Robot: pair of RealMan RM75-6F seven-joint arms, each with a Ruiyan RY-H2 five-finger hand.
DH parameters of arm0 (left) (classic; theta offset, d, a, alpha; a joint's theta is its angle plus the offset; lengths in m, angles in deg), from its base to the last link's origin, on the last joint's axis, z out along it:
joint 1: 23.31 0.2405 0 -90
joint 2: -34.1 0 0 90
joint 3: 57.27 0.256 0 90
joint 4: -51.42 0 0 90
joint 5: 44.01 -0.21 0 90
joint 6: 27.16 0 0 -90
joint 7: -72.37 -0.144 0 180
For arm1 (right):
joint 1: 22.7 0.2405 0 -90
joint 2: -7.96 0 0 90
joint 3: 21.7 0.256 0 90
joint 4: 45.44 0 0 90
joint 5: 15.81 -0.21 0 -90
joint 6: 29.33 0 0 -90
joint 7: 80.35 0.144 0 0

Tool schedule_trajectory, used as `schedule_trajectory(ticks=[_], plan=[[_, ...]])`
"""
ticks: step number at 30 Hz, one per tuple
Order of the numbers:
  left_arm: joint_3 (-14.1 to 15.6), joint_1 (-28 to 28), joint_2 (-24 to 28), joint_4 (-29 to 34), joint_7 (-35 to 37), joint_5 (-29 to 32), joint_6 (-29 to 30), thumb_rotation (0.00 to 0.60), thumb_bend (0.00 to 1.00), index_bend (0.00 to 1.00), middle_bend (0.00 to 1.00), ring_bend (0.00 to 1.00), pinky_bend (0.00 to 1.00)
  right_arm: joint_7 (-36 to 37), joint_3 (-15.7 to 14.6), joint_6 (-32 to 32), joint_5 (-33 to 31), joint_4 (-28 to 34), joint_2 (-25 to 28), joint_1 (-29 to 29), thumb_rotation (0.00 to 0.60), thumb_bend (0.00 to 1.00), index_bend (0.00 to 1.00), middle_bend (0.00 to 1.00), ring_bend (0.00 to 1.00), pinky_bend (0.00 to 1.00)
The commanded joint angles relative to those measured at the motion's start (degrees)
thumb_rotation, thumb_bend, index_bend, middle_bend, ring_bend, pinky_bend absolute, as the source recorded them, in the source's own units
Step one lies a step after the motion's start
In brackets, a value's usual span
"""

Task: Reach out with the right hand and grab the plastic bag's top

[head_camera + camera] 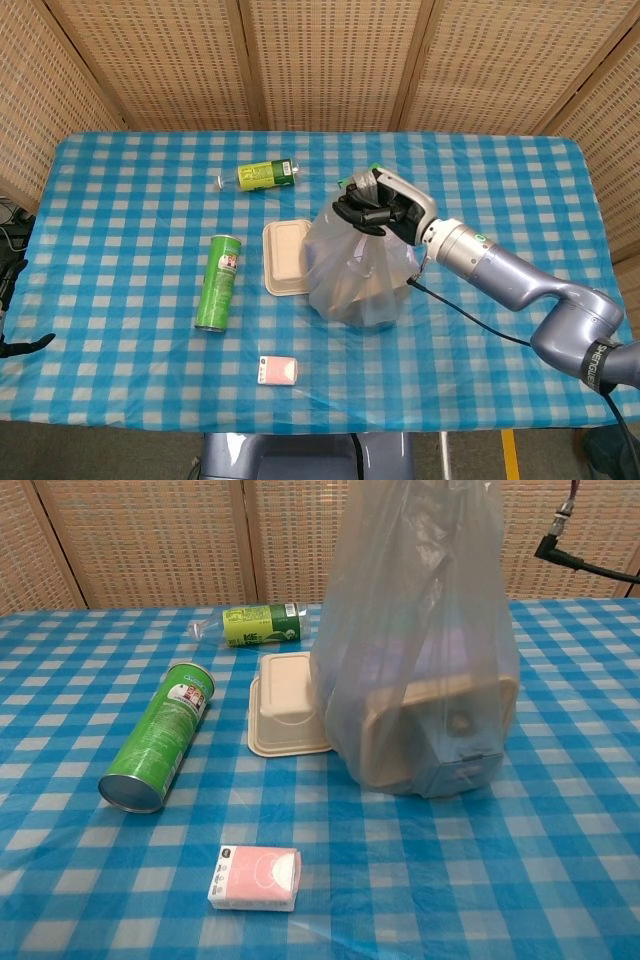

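A clear plastic bag (355, 270) stands on the checked table (120, 250), with a beige box and a bluish item inside it. In the head view my right hand (372, 208) grips the bag's gathered top, fingers curled around the plastic. In the chest view the plastic bag (420, 650) fills the middle right, stretched upward, and its top and the hand lie above the frame edge. My left hand shows only at the far left edge of the head view.
A beige clamshell box (286, 256) lies just left of the bag. A green chip can (219, 282) lies on its side further left. A green bottle (262, 175) lies at the back. A pink tissue pack (277, 370) sits near the front edge.
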Motion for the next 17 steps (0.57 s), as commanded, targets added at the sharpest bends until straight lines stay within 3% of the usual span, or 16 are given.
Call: schedule_trajectory(ticks=[1, 7, 17], plan=[[-0.01, 0.03, 0.0, -0.01, 0.0, -0.05, 0.1, 0.6, 0.0, 0.0, 0.0, 0.0, 0.0, -6.49, 1.27, 1.09, -6.38, 0.77, 0.05, -0.67, 0.6, 0.67, 1.0, 0.91, 0.92, 1.0], [0.03, 0.02, 0.03, 0.02, 0.04, -0.1, 0.07, 0.6, 0.0, 0.0, 0.0, 0.0, 0.0, -16.75, 2.99, 1.85, -16.09, 2.06, 0.79, -0.87, 0.6, 0.73, 1.0, 0.9, 0.92, 1.0], [-0.11, -0.13, 0.11, 0.03, 0.26, 0.45, -0.41, 0.6, 0.0, 0.0, 0.0, 0.0, 0.0, -27.25, 8.77, 5.53, -30.35, 5.12, 8.81, 1.03, 0.6, 0.75, 1.0, 0.9, 0.91, 1.0]])
